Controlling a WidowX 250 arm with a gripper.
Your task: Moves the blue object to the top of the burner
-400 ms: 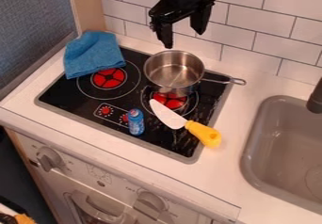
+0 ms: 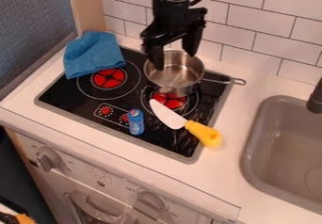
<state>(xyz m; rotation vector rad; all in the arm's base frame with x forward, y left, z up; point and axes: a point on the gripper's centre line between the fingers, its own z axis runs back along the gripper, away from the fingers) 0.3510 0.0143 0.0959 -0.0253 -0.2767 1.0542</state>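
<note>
My gripper hangs open above the back of the steel pot, its two fingers apart with nothing between them. The blue object, a small bottle or can, stands upright on the front of the black stove, beside the printed red knobs. A red burner with white rings lies at the stove's left, behind and left of the blue bottle. Another red burner shows partly under the pot and the knife blade. A blue cloth lies over the stove's back left corner.
The steel pot stands at the back right of the stove, its handle pointing right. A toy knife with a yellow handle lies right of the bottle. The grey sink is at the right, and a tiled wall rises behind.
The gripper has come down and slightly left, from above and behind the pot to over its back part. The bottle, pot, knife and cloth have not moved.
</note>
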